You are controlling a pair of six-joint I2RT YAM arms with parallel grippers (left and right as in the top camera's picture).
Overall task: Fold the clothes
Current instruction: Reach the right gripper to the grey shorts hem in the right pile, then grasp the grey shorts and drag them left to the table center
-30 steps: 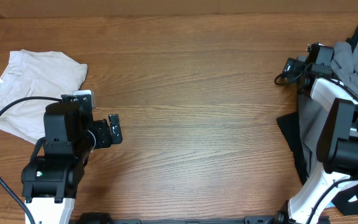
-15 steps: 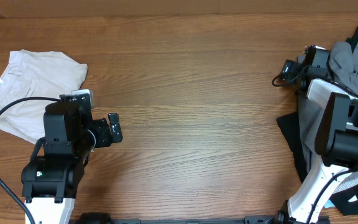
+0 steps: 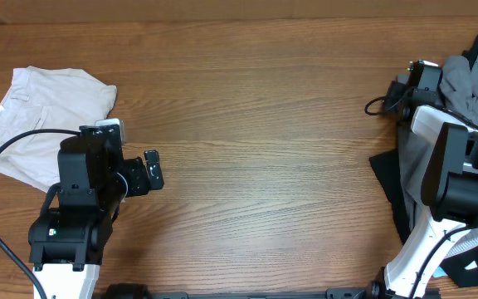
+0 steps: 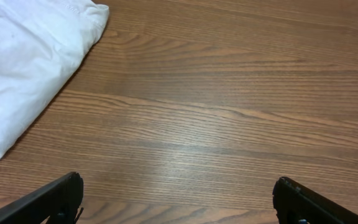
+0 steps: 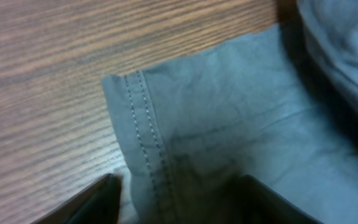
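Table [image 3: 264,124]: brown wood, with one arm at each end.
Grey garment [image 5: 229,118]: crumpled at the right end of the table; one corner with a stitched hem lies flat on the wood.
Right gripper [image 5: 179,190]: low over that corner, jaws apart, one finger on each side of the hem, not clamped on it.
Black garment [image 3: 386,178]: also at the table's right end.
Off-white garment [image 3: 44,124]: at the table's far left corner.
Left gripper [image 4: 178,186]: above bare wood in the table's left part, jaws wide apart, holding nothing.
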